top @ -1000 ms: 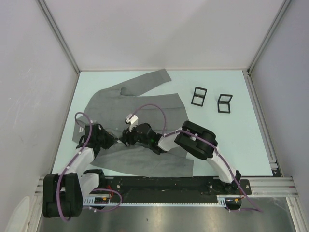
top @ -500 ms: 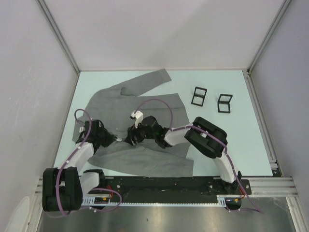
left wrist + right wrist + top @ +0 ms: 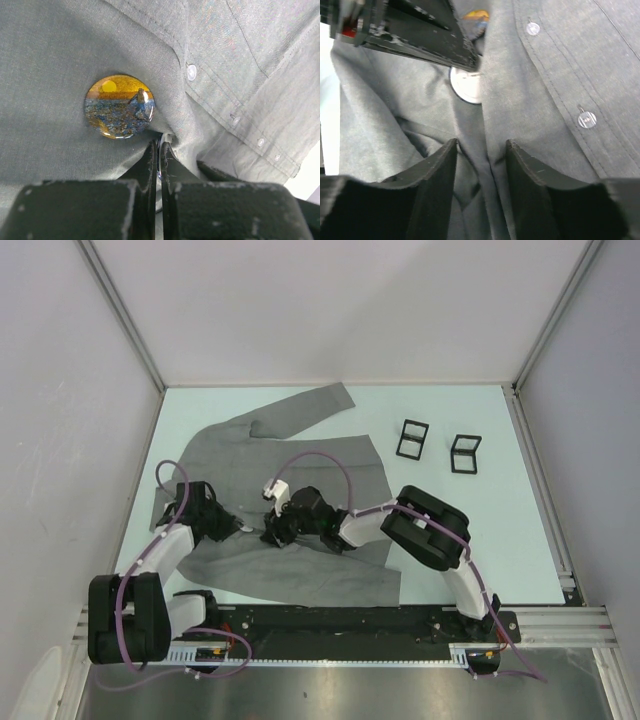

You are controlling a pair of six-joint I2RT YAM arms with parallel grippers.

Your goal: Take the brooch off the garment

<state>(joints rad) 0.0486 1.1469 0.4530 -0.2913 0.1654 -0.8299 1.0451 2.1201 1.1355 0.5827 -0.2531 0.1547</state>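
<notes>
my left gripper (image 3: 159,147), jaws closed just under the brooch (image 3: 120,106), my right gripper (image 3: 481,150), jaws open over a garment (image 3: 545,65) fold

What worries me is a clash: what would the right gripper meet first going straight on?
For the right gripper, likely the garment fold between its open fingers, then the white disc beyond; depth unclear.

Bright, even light; near fgd blurry.

right gripper (image 3: 268,534): is shifted slightly right over garment (image 3: 300,445) | right elbow (image 3: 430,530): is swung right | left gripper (image 3: 236,528): is still in place
</notes>
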